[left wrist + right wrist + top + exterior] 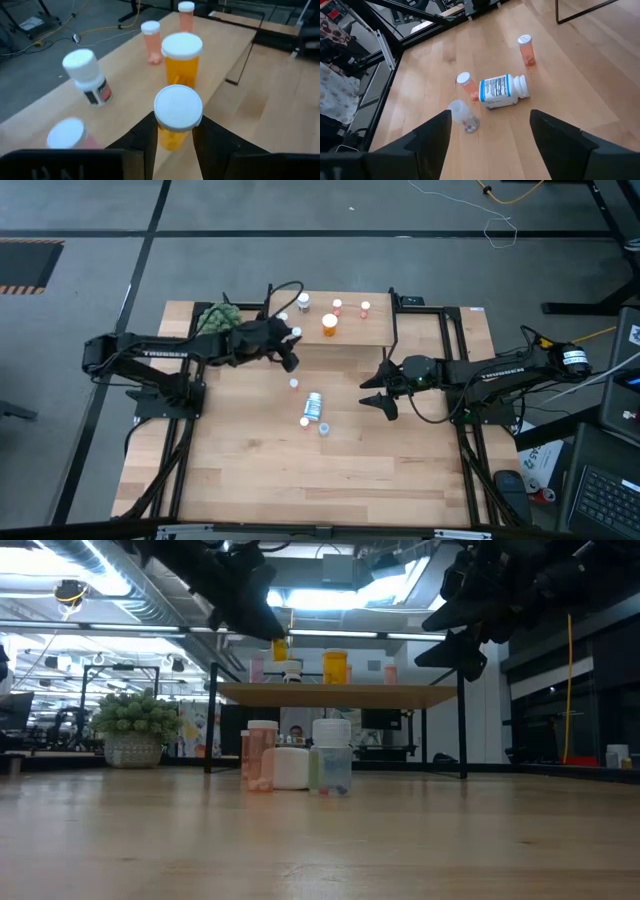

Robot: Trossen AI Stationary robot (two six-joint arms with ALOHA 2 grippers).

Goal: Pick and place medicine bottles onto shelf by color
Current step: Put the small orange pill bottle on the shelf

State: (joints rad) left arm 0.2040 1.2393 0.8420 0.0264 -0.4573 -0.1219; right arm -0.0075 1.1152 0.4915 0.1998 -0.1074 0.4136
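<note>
My left gripper (173,131) is shut on a small orange medicine bottle with a white cap (177,107), held above the left part of the shelf (350,335). On the shelf stand a larger orange bottle (182,57), two pale pink ones (151,40) (186,15), a white one (87,75) and another white cap (67,135). On the table lie a white labelled bottle on its side (502,90), two small pinkish ones (525,48) (466,85) and a clear one (462,116). My right gripper (491,117) hangs open above them. My left gripper pinches the orange bottle's body just under the cap (172,139), one finger (145,137) on each side. The fingers come at it slanting down from the table's left side. The bottle stands upright in the hold, clear of the shelf board (280,648).
A green spiky plant ball (218,318) sits at the shelf's left end, beside my left arm. The shelf's black frame legs (461,730) stand on the table's far half. Bare wood stretches across the near half of the table (300,480).
</note>
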